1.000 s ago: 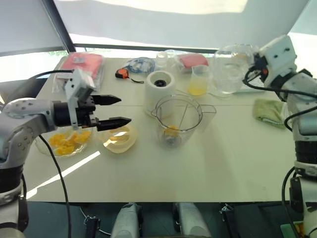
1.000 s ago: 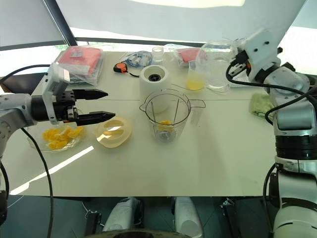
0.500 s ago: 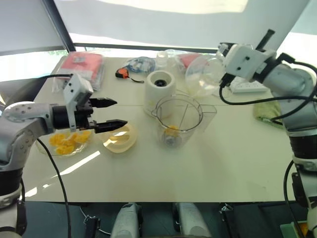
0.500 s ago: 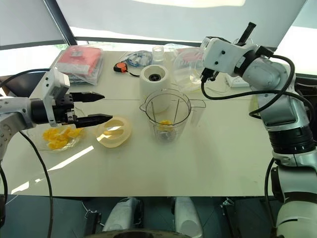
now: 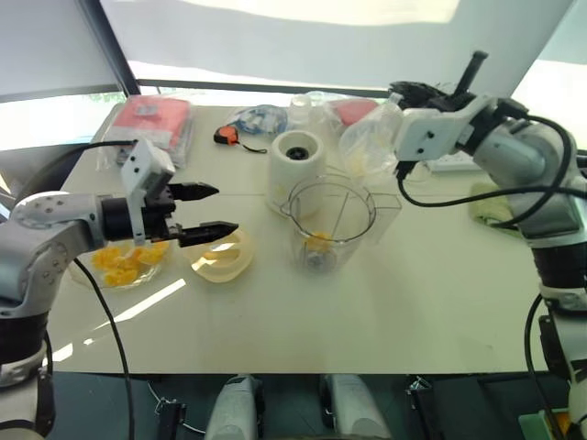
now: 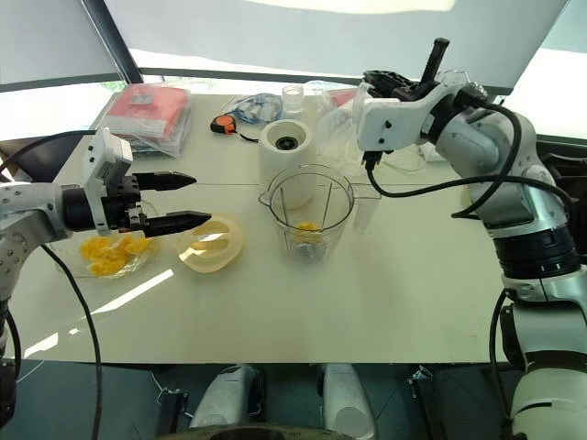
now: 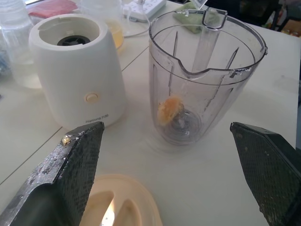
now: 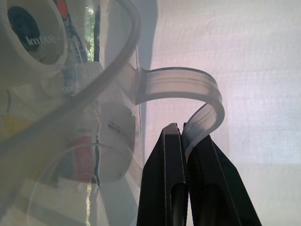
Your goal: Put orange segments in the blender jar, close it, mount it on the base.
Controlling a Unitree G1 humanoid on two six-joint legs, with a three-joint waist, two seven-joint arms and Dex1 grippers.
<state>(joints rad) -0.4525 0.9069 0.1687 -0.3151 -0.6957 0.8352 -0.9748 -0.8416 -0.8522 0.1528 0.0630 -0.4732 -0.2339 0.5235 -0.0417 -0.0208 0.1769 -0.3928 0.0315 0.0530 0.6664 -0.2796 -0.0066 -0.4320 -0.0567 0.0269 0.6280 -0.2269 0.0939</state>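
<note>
Right fingers pinch a clear measuring cup's handle; left fingers gape empty.
The right gripper (image 8: pixel 186 141) holds the measuring cup (image 5: pixel 367 147) tilted in the air behind the blender jar (image 5: pixel 328 225) on the table (image 5: pixel 431 312); the left gripper (image 5: pixel 206 211), fingers spread wide, hovers beside the yellow lid (image 5: pixel 220 257).

Your way to the jar (image 5: pixel 332 220) from the table's near edge (image 5: pixel 303 353) is bare. Behind it the base (image 5: pixel 296 163) crowds close; a lid (image 5: pixel 221 256) lies to its left.

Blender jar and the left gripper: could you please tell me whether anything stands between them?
Nothing visible does. The open left gripper faces the blender jar across bare table; the pale lid lies flat below it, and the base stands beside the jar, off that line.
</note>
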